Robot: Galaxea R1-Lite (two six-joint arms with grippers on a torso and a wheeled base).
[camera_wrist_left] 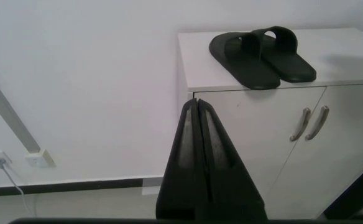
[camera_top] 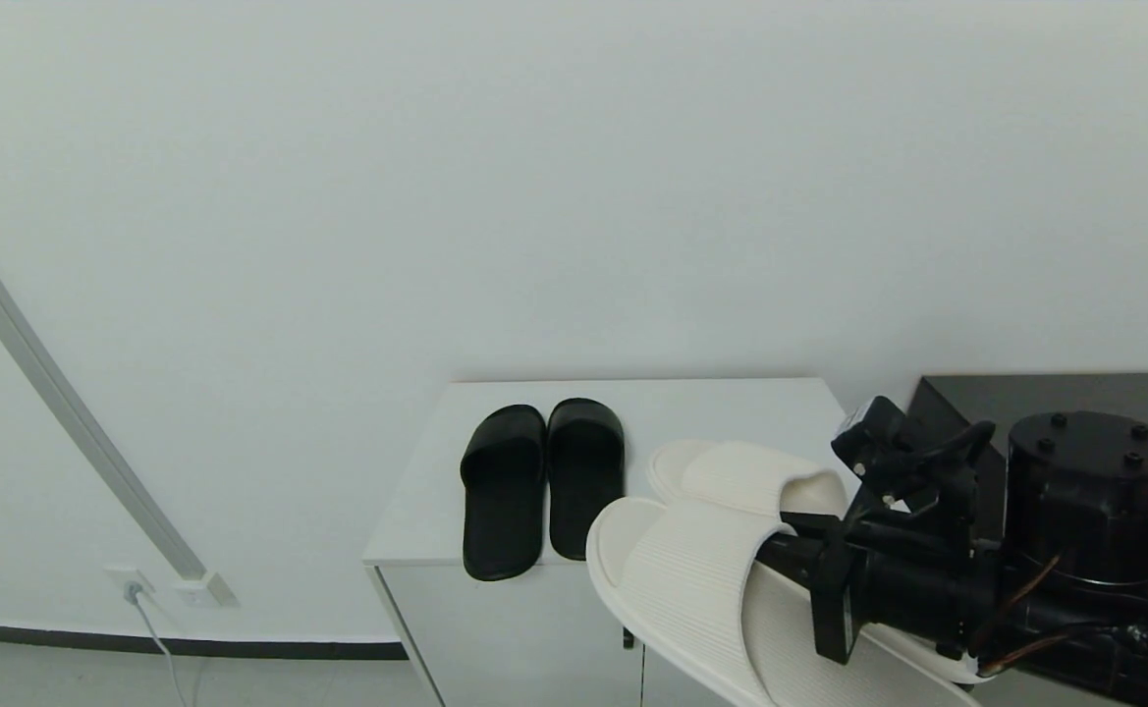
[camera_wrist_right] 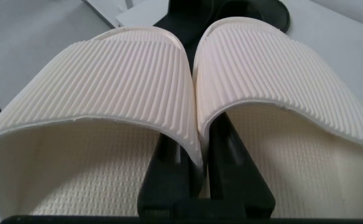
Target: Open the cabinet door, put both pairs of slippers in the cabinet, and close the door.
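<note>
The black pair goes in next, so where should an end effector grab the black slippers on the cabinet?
Pinch the two adjoining strap edges where the black slippers touch, with one finger inside each strap. Come from the front of the cabinet top: the pair lies side by side with heels toward the robot, so the strap openings face that way.

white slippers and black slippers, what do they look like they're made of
The white slippers look like soft foam or rubber with a matte finish: the straps are finely ribbed, the footbeds are dimpled, and no stitching shows. The black slippers are probably moulded rubber or foam: smooth, with a faint sheen and no seams or fabric visible. Look alone cannot settle either.
</note>
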